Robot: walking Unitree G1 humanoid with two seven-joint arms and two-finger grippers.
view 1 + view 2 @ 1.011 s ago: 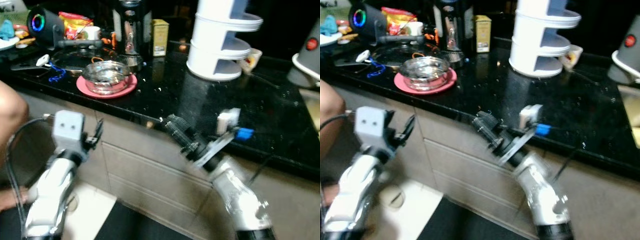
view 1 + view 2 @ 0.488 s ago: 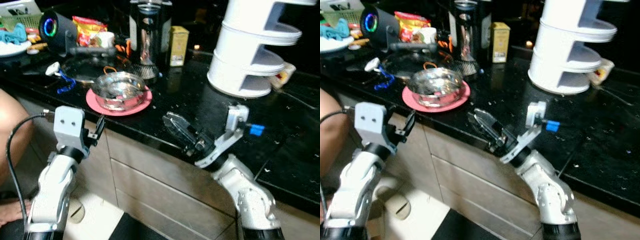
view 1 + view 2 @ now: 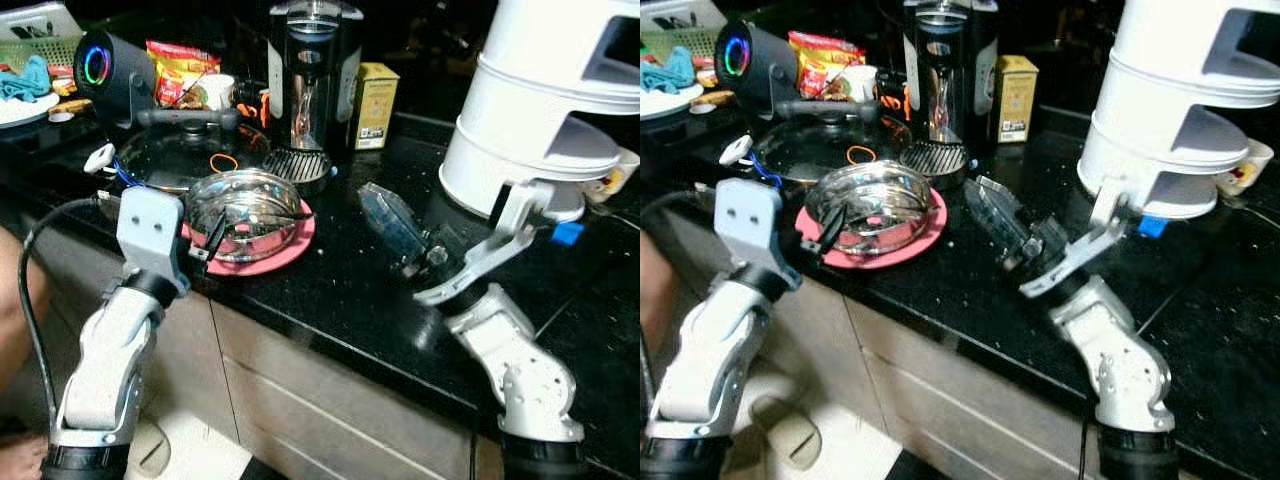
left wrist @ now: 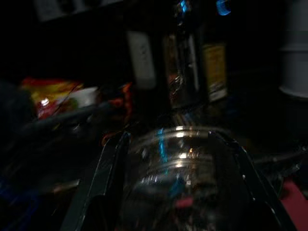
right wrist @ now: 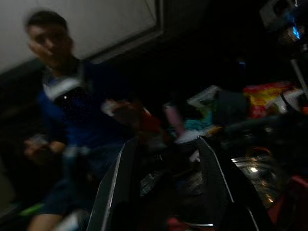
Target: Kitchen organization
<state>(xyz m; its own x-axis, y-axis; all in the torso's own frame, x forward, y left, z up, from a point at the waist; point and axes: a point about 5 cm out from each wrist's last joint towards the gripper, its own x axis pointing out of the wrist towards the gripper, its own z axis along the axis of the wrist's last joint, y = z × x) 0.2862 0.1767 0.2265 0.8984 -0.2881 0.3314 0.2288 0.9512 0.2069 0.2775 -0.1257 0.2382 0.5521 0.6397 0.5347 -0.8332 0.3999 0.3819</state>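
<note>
Both grippers raised over the counter, nothing held

The left gripper [image 3: 212,236] has its fingers spread at the near rim of the one steel bowl [image 3: 243,204], likely lining up to take it; the right gripper [image 3: 392,226] hovers with fingers parted above bare black counter [image 3: 340,290]. The bowl sits on one pink plate [image 3: 290,245], probably as a saucer. Behind stand one glass lid [image 3: 175,160], one yellow box [image 3: 374,92] and one white tiered rack [image 3: 540,110]. A person [image 5: 62,101] is in the right wrist view.
</note>
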